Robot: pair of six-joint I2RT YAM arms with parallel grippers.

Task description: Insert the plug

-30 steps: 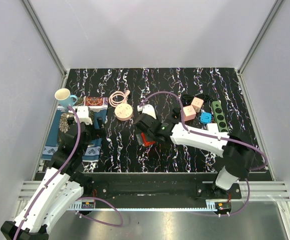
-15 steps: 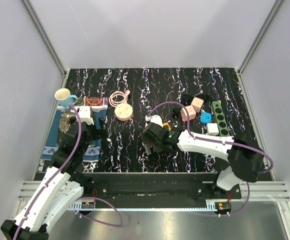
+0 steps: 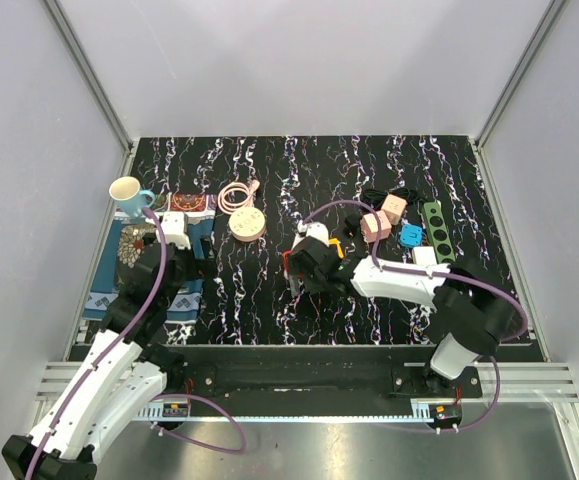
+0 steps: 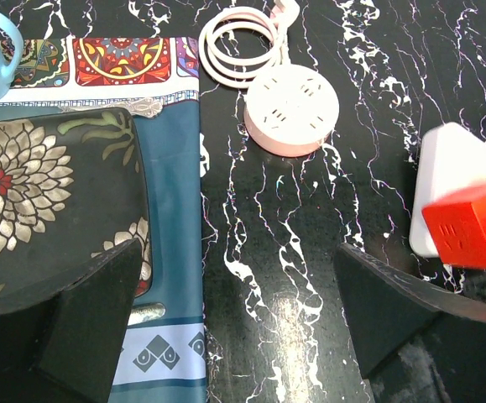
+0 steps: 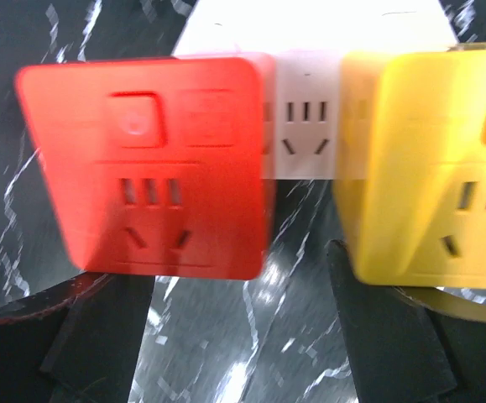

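A red socket cube (image 5: 150,168) and a yellow socket cube (image 5: 427,168) sit on a white triangular base (image 5: 310,126). My right gripper (image 5: 243,294) is open and empty, its fingers just short of the two cubes. In the top view it (image 3: 295,272) is at the table's middle by the red cube (image 3: 288,267). My left gripper (image 4: 238,269) is open and empty over the right edge of a blue mat (image 4: 171,252). It sees the red cube (image 4: 473,222) at its right. A round pink power strip (image 3: 247,225) with a coiled cord (image 3: 234,195) lies behind.
Pink cubes (image 3: 374,225), a blue adapter (image 3: 410,235), a white adapter (image 3: 424,256) and a green power strip (image 3: 437,233) lie at the right back. A dark patterned plate (image 4: 49,193) rests on the mat at the left, with a blue cup (image 3: 127,192) behind it.
My right gripper has come down over the table's middle, now close to the red and yellow cubes. The left arm has not moved.
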